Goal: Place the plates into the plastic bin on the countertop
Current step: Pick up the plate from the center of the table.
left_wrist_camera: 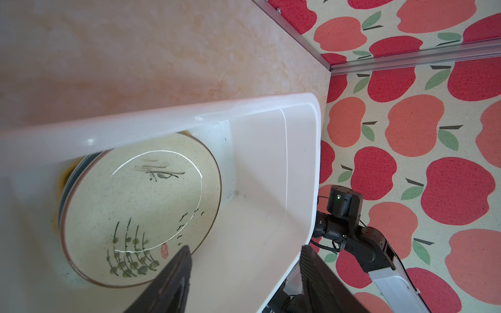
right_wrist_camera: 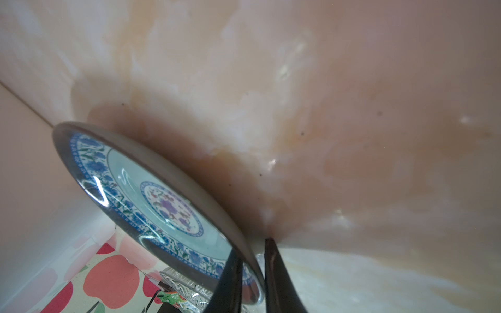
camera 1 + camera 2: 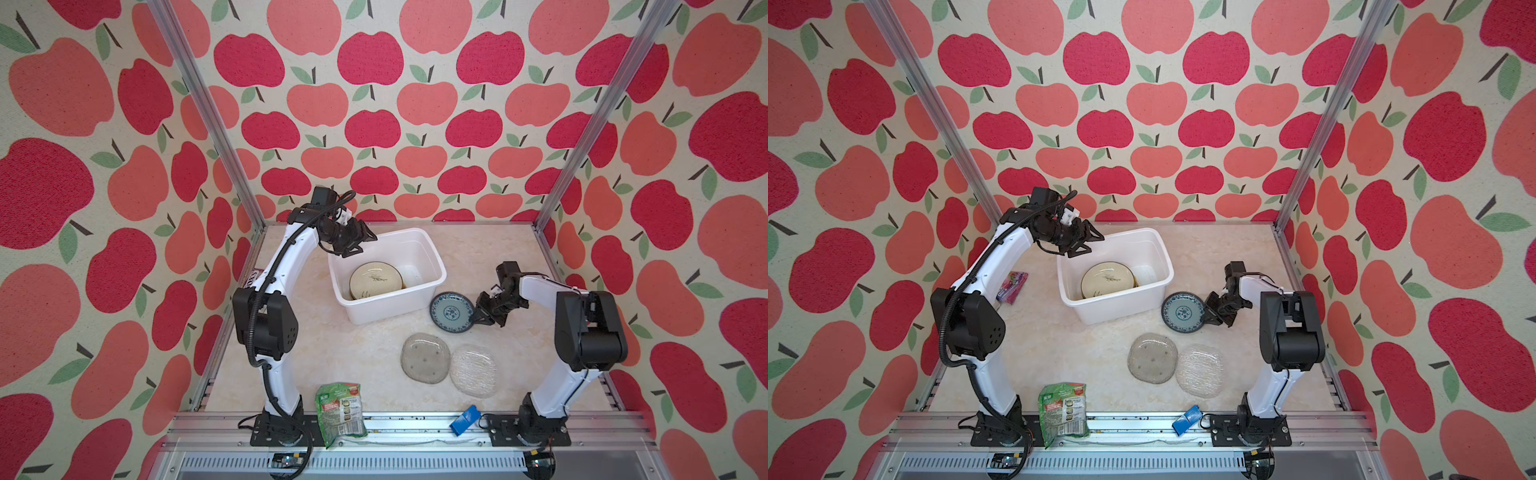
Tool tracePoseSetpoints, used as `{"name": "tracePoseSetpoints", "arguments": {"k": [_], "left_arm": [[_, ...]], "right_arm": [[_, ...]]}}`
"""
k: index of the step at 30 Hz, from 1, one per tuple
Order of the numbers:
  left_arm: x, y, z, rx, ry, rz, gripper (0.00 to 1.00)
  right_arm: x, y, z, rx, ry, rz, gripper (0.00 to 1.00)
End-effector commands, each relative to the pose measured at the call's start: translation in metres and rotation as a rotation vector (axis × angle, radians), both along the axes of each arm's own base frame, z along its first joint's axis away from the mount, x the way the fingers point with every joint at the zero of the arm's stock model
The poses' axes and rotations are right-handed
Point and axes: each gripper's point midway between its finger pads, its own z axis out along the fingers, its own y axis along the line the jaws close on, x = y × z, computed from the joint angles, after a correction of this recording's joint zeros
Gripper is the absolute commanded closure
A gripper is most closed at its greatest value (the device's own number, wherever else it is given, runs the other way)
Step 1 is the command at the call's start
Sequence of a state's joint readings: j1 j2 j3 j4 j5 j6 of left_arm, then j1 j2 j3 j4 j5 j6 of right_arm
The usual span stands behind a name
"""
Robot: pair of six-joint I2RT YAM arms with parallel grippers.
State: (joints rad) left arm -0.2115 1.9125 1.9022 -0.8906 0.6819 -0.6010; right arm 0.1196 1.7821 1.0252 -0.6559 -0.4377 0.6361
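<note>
Apple-print walls enclosed the beige marble tabletop (image 3: 332,353). The right jaws were clamped on the 3 o'clock rim of the round blue patterned plate (image 3: 452,312), which sat just beside the white rectangular plastic bin (image 3: 386,311), at its 4 o'clock. Grasping seemed the step in hand. The next move called for a lift clear of the bin's rim, then a gentle lowering onto the cream painted plate (image 3: 376,280) inside. The left jaws hung wide apart, empty, over the bin's 10 o'clock corner. The right wrist view showed the rim pinched; both top views added the grey glass plate (image 3: 425,357) and clear glass plate (image 3: 473,370) at the bin's 5 o'clock.
</note>
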Motion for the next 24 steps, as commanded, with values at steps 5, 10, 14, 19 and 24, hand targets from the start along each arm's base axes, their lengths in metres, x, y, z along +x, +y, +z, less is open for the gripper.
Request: {"name": "tracePoseSetpoints", "arguments": {"k": [5, 10, 14, 19, 24], "left_arm": [[0.001, 0.003, 0.013, -0.007, -0.039, 0.001, 0.34], [0.010, 0.001, 0.013, -0.015, -0.054, 0.003, 0.35], [0.021, 0.002, 0.014, -0.016, -0.073, 0.015, 0.35], [0.034, 0.004, 0.014, -0.027, -0.081, 0.018, 0.35], [0.044, 0.004, 0.012, -0.035, -0.087, 0.012, 0.35]], "right_arm": [[0.001, 0.002, -0.012, -0.006, 0.011, -0.008, 1.00], [0.002, 0.002, -0.005, 0.007, 0.001, -0.014, 1.00], [0.004, -0.005, 0.011, 0.003, -0.029, -0.037, 1.00], [0.010, -0.016, 0.035, 0.000, -0.089, -0.072, 1.00], [0.020, -0.017, 0.055, 0.010, -0.141, -0.081, 1.00]]}}
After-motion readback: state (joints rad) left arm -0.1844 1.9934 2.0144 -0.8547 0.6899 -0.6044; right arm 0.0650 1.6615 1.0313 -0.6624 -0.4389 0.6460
